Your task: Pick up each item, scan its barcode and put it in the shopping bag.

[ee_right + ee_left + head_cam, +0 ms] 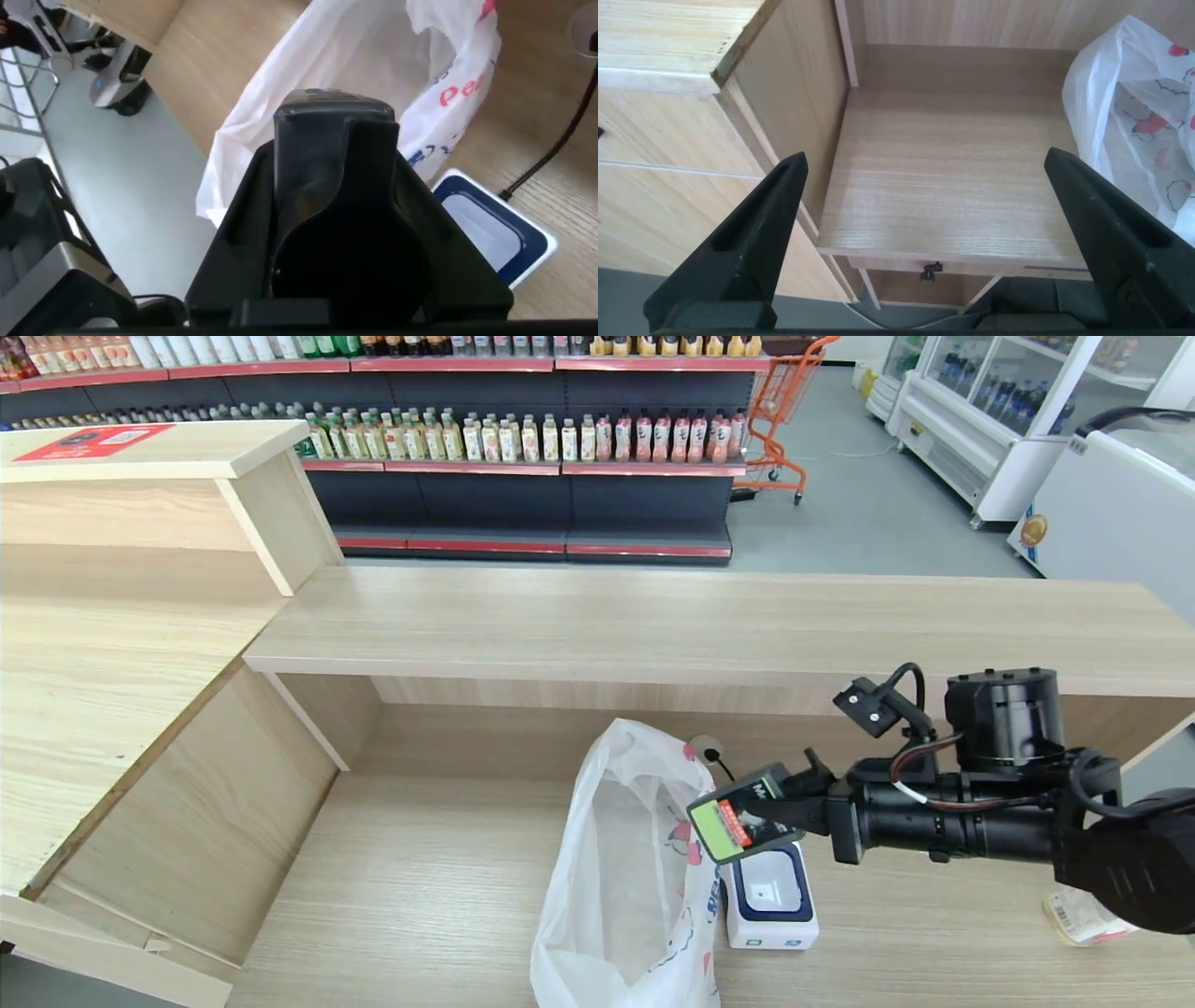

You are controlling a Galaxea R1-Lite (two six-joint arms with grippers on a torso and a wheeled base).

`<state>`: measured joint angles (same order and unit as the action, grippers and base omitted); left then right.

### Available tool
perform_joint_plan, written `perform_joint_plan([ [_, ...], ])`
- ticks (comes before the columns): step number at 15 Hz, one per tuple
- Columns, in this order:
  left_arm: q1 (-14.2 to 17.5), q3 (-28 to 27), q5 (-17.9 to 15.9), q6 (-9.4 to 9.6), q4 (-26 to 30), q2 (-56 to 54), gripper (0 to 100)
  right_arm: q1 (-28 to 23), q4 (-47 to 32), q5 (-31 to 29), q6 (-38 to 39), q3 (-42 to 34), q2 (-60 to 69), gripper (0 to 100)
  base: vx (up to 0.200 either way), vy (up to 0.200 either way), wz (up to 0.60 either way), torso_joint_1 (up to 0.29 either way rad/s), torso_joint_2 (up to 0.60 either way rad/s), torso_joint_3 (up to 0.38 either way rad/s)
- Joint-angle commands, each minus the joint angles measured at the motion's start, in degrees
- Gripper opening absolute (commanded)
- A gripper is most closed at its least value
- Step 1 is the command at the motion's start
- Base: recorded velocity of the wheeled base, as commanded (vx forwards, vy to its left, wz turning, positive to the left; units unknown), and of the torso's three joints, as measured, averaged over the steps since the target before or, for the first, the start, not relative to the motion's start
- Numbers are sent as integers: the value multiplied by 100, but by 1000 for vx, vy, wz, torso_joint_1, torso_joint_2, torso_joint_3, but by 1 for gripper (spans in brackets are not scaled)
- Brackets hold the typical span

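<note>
The right gripper [758, 807] is closed on a small box [726, 823]. Just below it is the scanner [770, 896], and beside it the shopping bag [625, 859]. The left gripper [924, 163] is wide open and holds nothing.

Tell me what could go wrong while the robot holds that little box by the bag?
1. The right gripper pinches the small dark box with a green and red label by one end only, so it might slip and land on the white and blue scanner.
2. The white plastic shopping bag is floppy, with a slumped mouth; the box could catch its rim and fall outside.
</note>
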<state>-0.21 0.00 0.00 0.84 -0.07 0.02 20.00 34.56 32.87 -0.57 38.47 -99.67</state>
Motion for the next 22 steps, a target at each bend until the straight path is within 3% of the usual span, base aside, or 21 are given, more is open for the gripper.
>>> perform_joint_plan([
  [1,3,0,0,-5,-1,-2,100,170,24,9,-83,257,-580,0,0,0,0,0,0,0],
  [5,3,0,0,-5,-1,-2,100,460,895,-8,-171,468,-1292,0,0,0,0,0,0,0],
  [8,3,0,0,-5,-1,-2,100,513,1536,-43,-1138,653,-2144,0,0,0,0,0,0,0],
  [17,3,0,0,-5,-1,-2,100,1190,1615,-1160,-2105,2085,-3489,0,0,0,0,0,0,0],
  [22,3,0,0,-5,-1,-2,100,1164,1598,-1204,-3195,2033,-3656,0,0,0,0,0,0,0],
])
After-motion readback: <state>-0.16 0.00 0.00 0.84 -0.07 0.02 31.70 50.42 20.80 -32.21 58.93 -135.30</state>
